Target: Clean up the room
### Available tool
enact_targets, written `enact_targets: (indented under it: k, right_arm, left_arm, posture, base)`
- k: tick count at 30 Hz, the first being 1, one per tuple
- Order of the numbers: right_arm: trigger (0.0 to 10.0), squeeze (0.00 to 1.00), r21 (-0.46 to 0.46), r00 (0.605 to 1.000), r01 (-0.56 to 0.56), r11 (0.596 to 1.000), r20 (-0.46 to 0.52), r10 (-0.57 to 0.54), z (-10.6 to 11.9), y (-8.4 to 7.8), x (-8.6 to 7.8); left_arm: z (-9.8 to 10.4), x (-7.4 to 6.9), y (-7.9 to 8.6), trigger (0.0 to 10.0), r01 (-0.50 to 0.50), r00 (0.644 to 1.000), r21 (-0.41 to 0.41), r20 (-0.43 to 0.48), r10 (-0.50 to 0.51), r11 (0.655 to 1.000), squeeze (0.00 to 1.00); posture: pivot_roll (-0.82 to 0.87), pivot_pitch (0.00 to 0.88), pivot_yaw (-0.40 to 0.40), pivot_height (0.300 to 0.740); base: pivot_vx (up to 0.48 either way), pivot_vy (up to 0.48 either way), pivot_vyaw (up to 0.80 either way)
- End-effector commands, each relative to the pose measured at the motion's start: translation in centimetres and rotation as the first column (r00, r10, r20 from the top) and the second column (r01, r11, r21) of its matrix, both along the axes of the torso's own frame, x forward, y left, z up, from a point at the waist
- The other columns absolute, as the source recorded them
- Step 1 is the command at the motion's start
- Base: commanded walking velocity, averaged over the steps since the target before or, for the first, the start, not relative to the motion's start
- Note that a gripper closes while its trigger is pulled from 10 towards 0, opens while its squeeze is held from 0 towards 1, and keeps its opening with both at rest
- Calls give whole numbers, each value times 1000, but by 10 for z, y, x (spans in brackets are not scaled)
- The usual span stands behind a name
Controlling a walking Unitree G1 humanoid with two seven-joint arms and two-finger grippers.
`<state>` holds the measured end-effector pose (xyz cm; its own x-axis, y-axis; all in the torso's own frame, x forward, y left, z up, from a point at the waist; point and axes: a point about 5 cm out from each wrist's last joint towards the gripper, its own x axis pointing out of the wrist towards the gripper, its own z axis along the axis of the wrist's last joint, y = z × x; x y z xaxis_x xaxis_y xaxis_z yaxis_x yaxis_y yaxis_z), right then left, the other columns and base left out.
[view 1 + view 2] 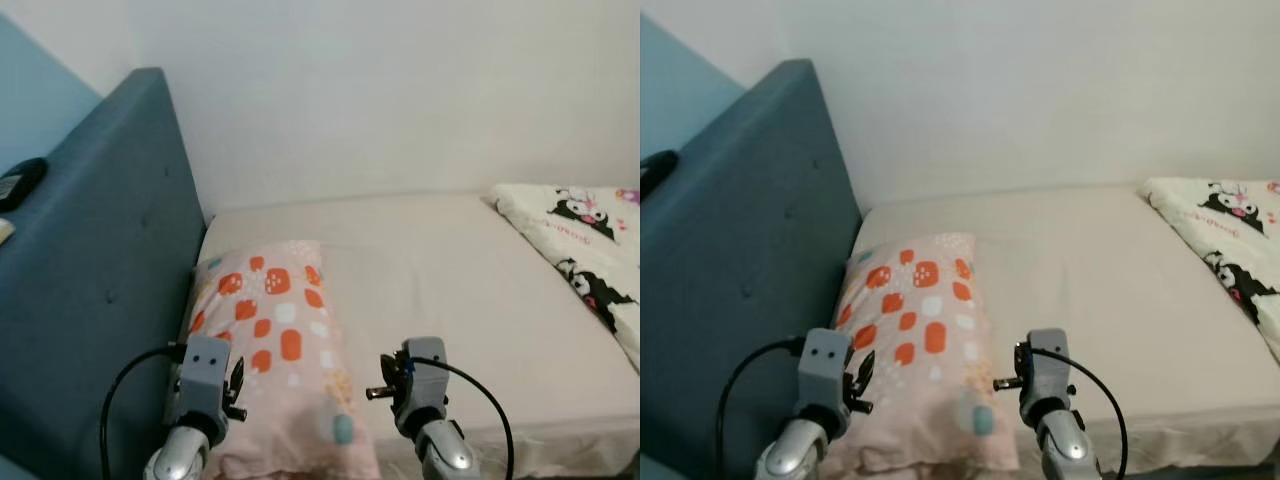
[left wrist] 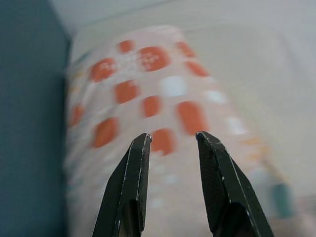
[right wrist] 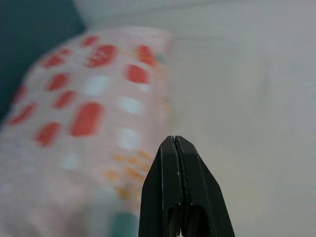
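A pink pillow (image 1: 275, 340) with orange and white squares lies on the beige bed (image 1: 450, 280), against the blue headboard (image 1: 90, 280). My left gripper (image 2: 172, 139) hovers over the pillow's near left part, open, with nothing between its fingers (image 2: 132, 173). My right gripper (image 3: 176, 140) is shut and empty, held just past the pillow's right edge above the bare sheet. Both wrists show at the bottom of the head views, the left gripper (image 1: 236, 385) at the pillow's left side and the right gripper (image 1: 385, 385) at its right.
A white blanket (image 1: 590, 250) with black cartoon figures lies bunched on the right part of the bed. A dark object (image 1: 20, 182) rests on the ledge behind the headboard. A white wall (image 1: 400, 90) runs behind the bed.
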<state>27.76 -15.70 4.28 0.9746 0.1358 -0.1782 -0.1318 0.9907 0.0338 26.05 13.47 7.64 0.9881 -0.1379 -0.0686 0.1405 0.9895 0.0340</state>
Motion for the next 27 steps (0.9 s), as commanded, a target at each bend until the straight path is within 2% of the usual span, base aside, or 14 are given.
enact_targets:
  k: [1,16,22,27]
  right_arm:
    - [10000,0,13,1000,10,1000,-1,-10,1,1,0]
    - [10000,0,15,1000,14,1000,-9,-14,-1,1,-2]
    - [10000,0,17,1000,15,1000,-10,-15,-2,1,-3]
    - [10000,0,18,1000,17,1000,-10,-17,-2,1,-3]
  left_arm:
    - [-4,-2,2,10000,4,1000,11,-20,-4,1000,0]
    - [-4,-3,3,10000,14,1000,14,-28,-13,1000,0]
    - [-7,-4,1,10000,48,997,21,-64,-47,999,0]
    - [-8,-4,-1,10000,65,995,17,-76,-63,998,0]
  posture:
    - [-32,114,13,740]
    - [-29,111,14,740]
    - [-28,105,18,740]
    - [-30,102,22,740]
  base:
    - [0,-394,0]
    - [0,-394,0]
    - [0,0,0]
    - [0,404,0]
